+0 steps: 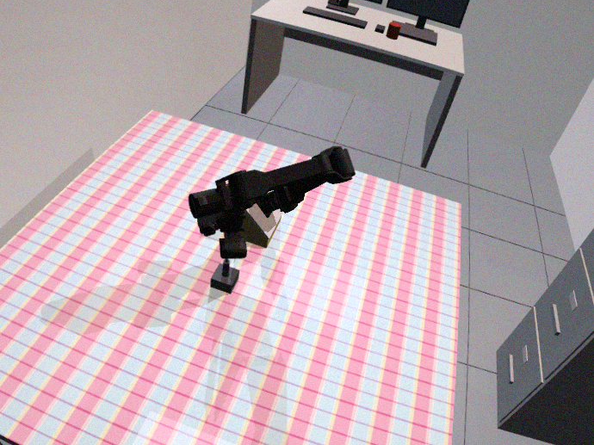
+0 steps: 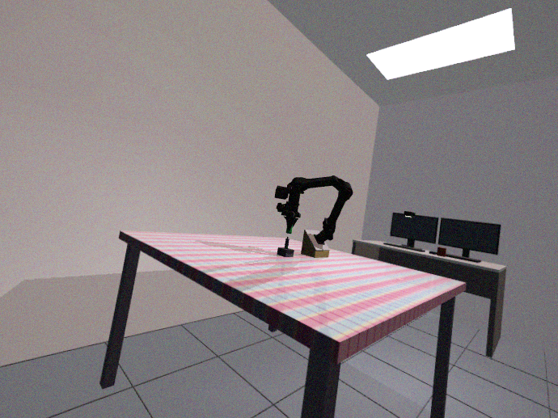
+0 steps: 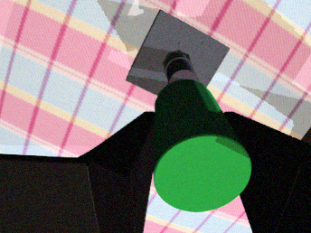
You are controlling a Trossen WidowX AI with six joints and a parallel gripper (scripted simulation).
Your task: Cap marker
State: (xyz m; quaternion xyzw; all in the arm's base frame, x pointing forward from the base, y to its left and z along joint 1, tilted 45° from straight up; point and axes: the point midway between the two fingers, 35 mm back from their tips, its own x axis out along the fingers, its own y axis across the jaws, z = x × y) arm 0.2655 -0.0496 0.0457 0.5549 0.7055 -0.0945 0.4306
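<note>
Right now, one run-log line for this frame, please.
gripper: shut on green cap | above upright dark marker in grey holder block | uncapped
</note>
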